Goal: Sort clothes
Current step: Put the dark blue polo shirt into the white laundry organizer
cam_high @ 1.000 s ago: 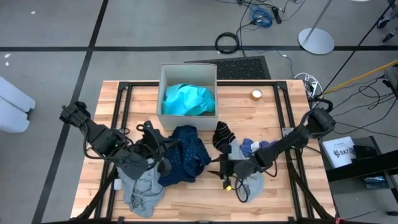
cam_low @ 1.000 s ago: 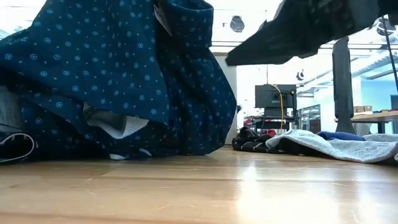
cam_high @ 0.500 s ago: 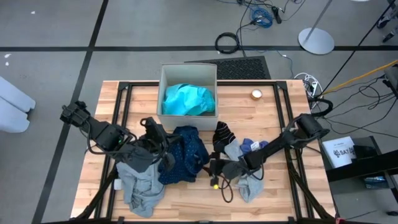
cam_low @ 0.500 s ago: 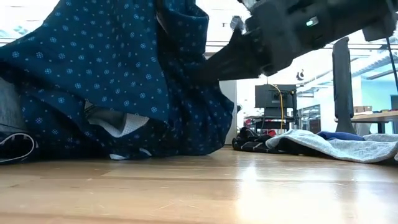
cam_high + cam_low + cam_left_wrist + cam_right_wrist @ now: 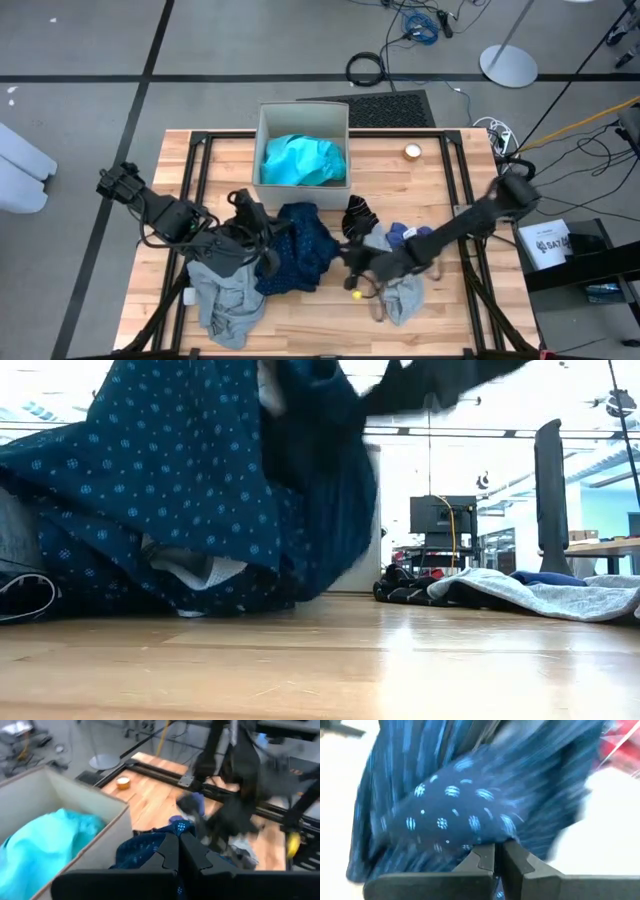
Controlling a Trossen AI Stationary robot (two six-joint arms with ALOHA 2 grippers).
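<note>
A navy dotted garment [image 5: 300, 250] lies heaped at the table's middle; its lower folds [image 5: 190, 585] rest on the wood. My left gripper [image 5: 265, 250] is shut on its left part and my right gripper [image 5: 345, 258] is shut on its right edge. A turquoise garment [image 5: 303, 160] lies inside the beige box [image 5: 262, 140]. One grey garment [image 5: 225, 295] lies near left under my left arm. Another [image 5: 403, 297] lies near right. A black sock [image 5: 358, 213] and small blue pieces [image 5: 405, 235] lie under my right arm. My left gripper pinches a raised fold of the navy garment [image 5: 172, 831] between its two shut fingers, coming in from the table's left. The cloth bunches up around the fingertips. My right gripper pinches the navy garment's right-hand edge [image 5: 470, 837] between its shut fingers, coming from the table's right; how many layers, I cannot tell. The cloth rises to the fingers while its lower part stays on the table.
The box stands at the far middle of the table. A small round object [image 5: 412, 152] sits at the far right. Black frame rails [image 5: 465, 200] run along the table's sides. Bare wood [image 5: 400, 660] lies along the near edge.
My right gripper has moved up and toward the table's far side, reached the navy garment's right edge and shut on it. That edge has only just been gripped, while the garment's lower folds stay down. My left gripper has stayed in place, still holding.
</note>
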